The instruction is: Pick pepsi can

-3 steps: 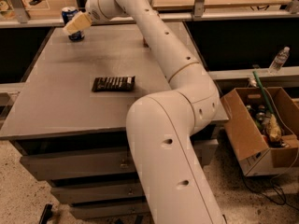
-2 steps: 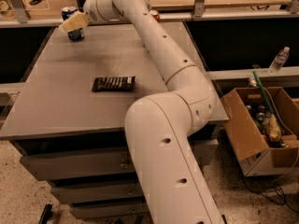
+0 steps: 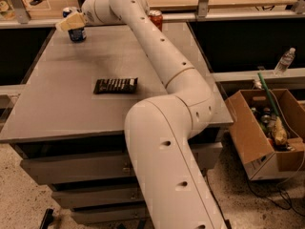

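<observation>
Beige jaws on the gripper [image 3: 70,22] sit right against the small dark-blue aluminium pepsi can [image 3: 77,33] at the far left corner of the grey tabletop [image 3: 57,104], but they're open, not clamped. A red drink can [image 3: 155,19] stands off to the right, and a flat dark-brown chocolate bar wrapper [image 3: 116,85] lies mid-table.

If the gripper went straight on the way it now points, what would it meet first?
Most likely the pepsi can. The gripper, pointing left at the far left corner of the table, overlaps the can's upper part in this view. Depth is unclear, so it may pass just beside it.
</observation>
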Motion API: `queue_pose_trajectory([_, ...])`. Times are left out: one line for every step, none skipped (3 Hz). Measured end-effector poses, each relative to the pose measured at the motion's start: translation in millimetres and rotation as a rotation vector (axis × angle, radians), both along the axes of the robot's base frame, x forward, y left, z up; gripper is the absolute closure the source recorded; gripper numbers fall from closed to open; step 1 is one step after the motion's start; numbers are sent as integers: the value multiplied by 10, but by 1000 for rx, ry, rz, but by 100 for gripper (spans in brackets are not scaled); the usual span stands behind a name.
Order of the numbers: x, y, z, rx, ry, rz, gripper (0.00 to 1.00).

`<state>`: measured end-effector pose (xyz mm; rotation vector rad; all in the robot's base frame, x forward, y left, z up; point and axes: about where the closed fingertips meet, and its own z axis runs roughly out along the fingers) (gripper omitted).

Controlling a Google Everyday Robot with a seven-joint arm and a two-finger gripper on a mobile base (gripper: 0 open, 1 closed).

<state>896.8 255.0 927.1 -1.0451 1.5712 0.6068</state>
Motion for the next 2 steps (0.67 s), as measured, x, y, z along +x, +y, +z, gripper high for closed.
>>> queue_pose_trajectory([31,46,-33,-4,11,-25,0])
queue_pose_trajectory([55,91,-56,-24,25,-62,0])
